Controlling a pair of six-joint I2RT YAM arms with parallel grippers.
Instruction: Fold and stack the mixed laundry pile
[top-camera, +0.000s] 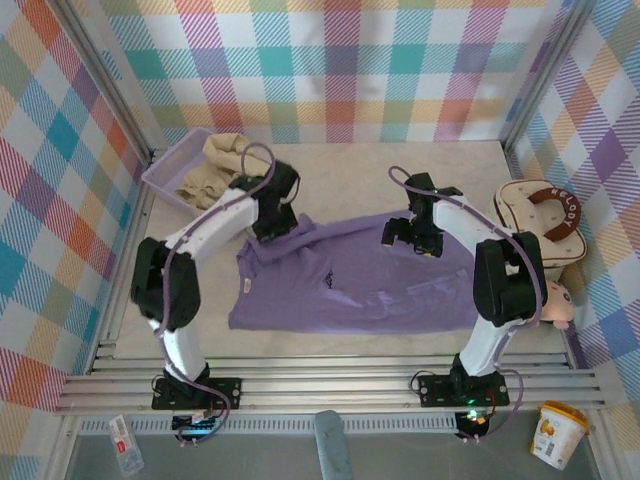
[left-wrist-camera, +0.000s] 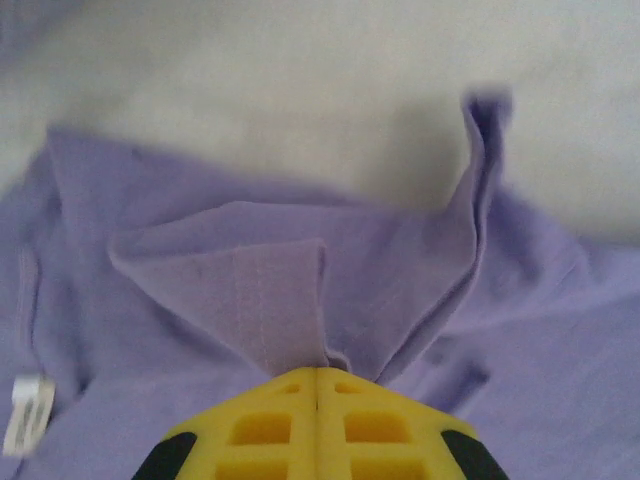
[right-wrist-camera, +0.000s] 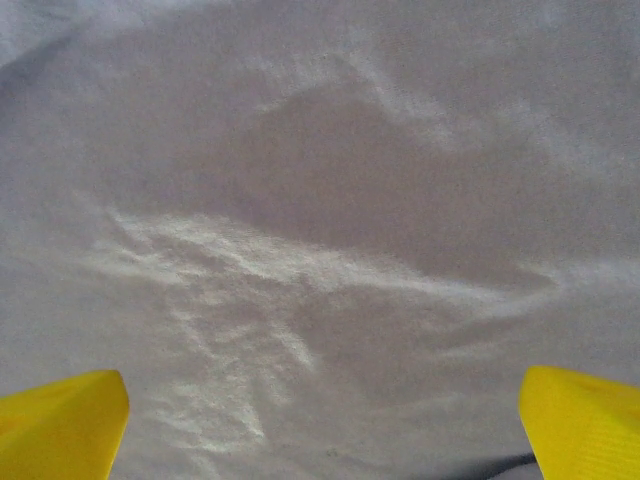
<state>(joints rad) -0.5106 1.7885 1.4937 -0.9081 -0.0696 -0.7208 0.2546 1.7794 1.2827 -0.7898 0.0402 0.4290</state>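
Observation:
A lavender-purple T-shirt (top-camera: 350, 282) with a small dark chest mark lies spread on the table between the arms. My left gripper (top-camera: 272, 226) is at its far left corner, shut on a pinched fold of the purple T-shirt (left-wrist-camera: 300, 320); the yellow fingers (left-wrist-camera: 260, 430) meet with cloth pulled up between them. My right gripper (top-camera: 412, 238) stands open, low over the shirt's far right edge, its yellow fingertips (right-wrist-camera: 60, 425) wide apart over the cloth (right-wrist-camera: 320, 250). A cream-beige shirt (top-camera: 215, 170) lies bunched in the lavender basket (top-camera: 165, 172).
The basket stands at the far left by the wall. A cream padded bag (top-camera: 540, 220) with a brown handle sits at the right, with a small doll (top-camera: 556, 305) below it. An orange-printed cup (top-camera: 556, 435) stands beyond the front rail at the right.

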